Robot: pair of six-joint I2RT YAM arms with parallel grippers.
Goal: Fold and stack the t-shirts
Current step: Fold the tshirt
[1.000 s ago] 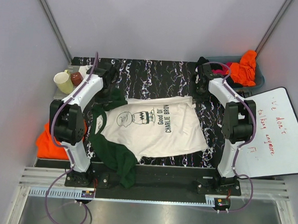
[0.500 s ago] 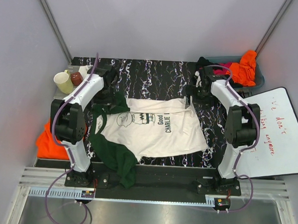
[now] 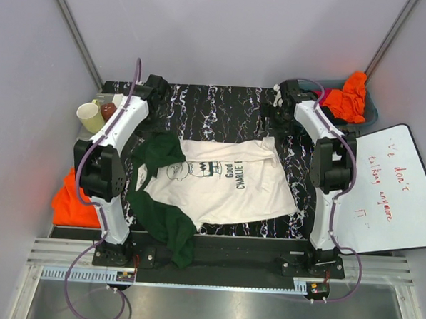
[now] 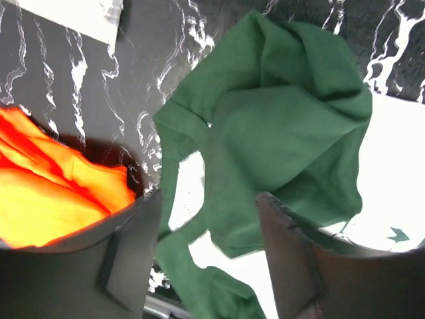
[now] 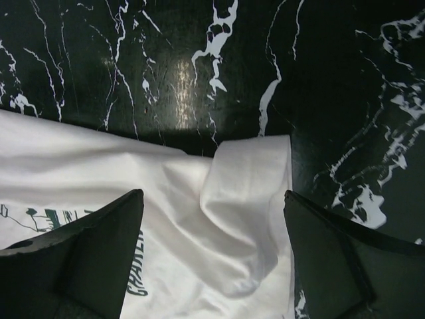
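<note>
The cream t-shirt [image 3: 226,182] lies printed side up in the middle of the black marble table [image 3: 223,106]. One dark green sleeve is bunched at its far left [image 3: 156,151] and the other trails over the near edge [image 3: 170,229]. Its far right edge is folded over the lettering [image 5: 249,193]. My left gripper [image 3: 156,86] hangs open above the bunched green sleeve [image 4: 285,113], its jaws [image 4: 207,199] apart with nothing between them. My right gripper [image 3: 276,113] stands open [image 5: 212,196] over the folded cream corner, holding nothing.
An orange t-shirt [image 3: 68,202] lies on the table's left side, also visible as orange cloth [image 4: 53,193]. A grey bin [image 3: 373,111] at the back right holds orange [image 3: 351,94], magenta and black cloth. A white board [image 3: 393,190] lies right. Cups [image 3: 90,116] stand back left.
The shirt's far edge got folded over part of the lettering. Both grippers opened, let go of the cloth and drew back toward the far side of the table.
</note>
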